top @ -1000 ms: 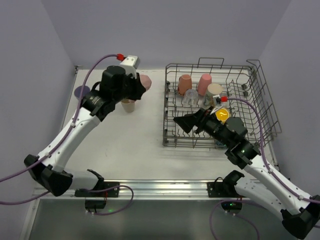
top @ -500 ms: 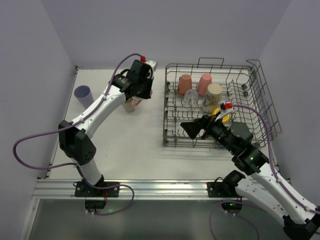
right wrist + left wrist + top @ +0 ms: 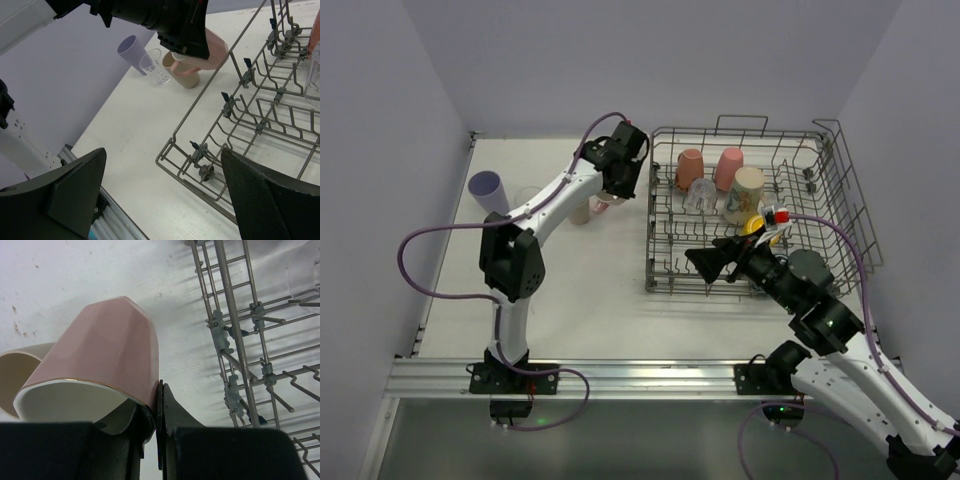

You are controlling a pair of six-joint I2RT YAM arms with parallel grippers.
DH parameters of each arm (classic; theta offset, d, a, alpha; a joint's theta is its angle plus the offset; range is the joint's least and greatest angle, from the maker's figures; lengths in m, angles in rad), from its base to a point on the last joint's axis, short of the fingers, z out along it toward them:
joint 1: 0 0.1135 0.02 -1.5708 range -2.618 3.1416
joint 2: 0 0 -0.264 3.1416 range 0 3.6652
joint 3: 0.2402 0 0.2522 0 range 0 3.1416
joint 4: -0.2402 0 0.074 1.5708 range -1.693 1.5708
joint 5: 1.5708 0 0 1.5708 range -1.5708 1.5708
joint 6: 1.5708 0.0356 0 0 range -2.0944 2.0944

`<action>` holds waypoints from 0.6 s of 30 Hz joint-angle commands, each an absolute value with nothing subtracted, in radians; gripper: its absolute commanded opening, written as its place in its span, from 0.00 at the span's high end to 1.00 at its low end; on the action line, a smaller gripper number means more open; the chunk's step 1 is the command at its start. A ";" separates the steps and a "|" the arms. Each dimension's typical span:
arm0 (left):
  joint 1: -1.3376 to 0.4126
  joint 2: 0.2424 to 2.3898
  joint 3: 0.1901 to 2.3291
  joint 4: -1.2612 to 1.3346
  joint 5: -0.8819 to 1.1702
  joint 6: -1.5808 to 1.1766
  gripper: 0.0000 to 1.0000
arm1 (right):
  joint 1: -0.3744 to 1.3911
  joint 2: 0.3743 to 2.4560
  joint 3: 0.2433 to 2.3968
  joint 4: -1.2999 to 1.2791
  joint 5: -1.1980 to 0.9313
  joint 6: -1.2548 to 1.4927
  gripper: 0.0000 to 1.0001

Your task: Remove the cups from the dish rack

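My left tool (image 3: 157, 407) has swung closer to the dish rack (image 3: 820, 215) than half a second ago. Its fingers are pinched on the rim wall of the pink cup (image 3: 107, 347), held tilted above the desk (image 3: 590, 270) beside the beige cup (image 3: 15, 372). My right tool (image 3: 165, 195) has drawn back a little, spread wide and empty over the rack's near left corner, while the salmon cup (image 3: 690, 167) and cream cup (image 3: 748, 190) stay inside

White table (image 3: 590, 285), perhaps faintly speckled
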State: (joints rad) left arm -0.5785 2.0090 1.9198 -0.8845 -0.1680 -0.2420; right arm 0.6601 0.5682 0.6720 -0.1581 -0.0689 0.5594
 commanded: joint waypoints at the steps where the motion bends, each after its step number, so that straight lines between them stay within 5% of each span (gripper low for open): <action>1: -0.581 2.016 2.005 -0.896 -0.199 -0.212 1.00 | 0.661 0.549 0.689 -0.160 -0.058 0.528 0.01; 18: -0.581 2.125 1.996 -0.931 -0.195 -0.210 0.95 | 0.661 0.540 0.680 -0.161 -0.043 0.511 0.01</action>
